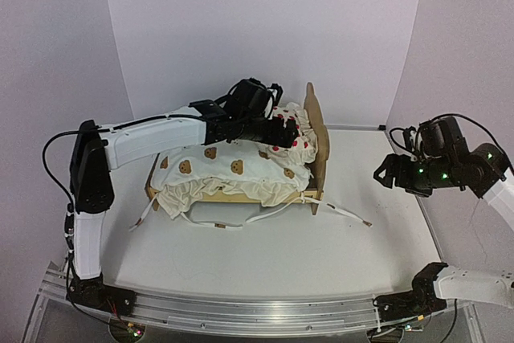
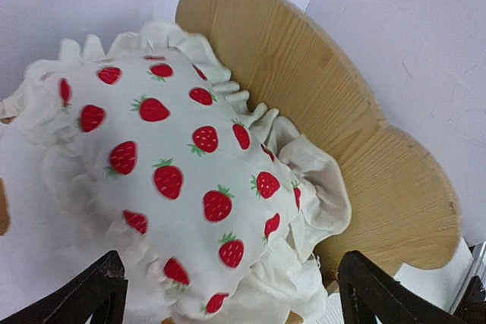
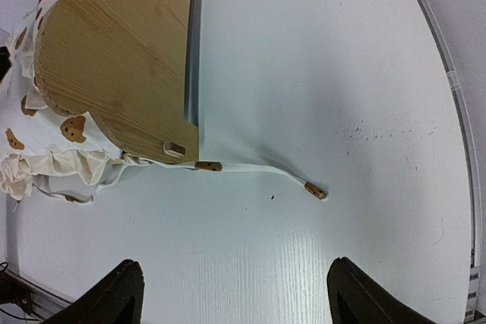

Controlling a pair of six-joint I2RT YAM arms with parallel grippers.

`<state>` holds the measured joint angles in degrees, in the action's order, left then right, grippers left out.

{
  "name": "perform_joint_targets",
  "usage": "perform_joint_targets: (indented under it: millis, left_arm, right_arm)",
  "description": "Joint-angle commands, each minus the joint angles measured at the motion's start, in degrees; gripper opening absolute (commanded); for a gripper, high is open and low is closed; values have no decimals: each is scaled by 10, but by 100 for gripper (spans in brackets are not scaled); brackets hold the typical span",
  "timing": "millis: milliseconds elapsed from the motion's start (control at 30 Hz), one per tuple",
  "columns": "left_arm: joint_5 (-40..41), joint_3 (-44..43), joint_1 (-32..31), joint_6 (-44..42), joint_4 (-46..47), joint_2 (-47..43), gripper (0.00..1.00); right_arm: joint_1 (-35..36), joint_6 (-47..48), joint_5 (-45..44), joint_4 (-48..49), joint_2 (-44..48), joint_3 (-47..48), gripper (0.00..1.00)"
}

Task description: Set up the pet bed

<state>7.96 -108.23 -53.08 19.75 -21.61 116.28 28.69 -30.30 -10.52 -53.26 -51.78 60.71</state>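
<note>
The pet bed, a light plywood frame with an ear-shaped headboard, stands mid-table with a cream bear-print cushion draped over it. A white ruffled pillow with red strawberries leans against the headboard. My left gripper hovers at the pillow with its jaws wide open, one black finger on each side of the pillow's near edge. My right gripper hangs open above the bare table to the right of the bed. In the right wrist view the back of the headboard shows.
The cushion's white ties with brown tips trail onto the table in front of the bed and to the right of the headboard. A metal rail runs along the near edge, and white walls enclose the table.
</note>
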Motion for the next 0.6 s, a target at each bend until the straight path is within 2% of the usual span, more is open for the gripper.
perform_joint_targets:
  millis: [0,33,67,267,567]
  left_arm:
    - [36,83,4,-15,64,-148,100]
    - [48,112,4,-16,67,-175,100]
    - [61,141,4,-17,71,-204,100]
    - [125,316,4,-13,89,-369,100]
    - [203,513,4,-6,23,-577,99]
  right_arm:
    - [2,9,-5,16,-7,4,90]
    - [3,9,-8,22,-6,2,97]
    - [3,9,-10,28,-5,-1,98]
    - [3,10,-14,60,-4,-23,98]
    - [3,12,-18,117,16,-91,98]
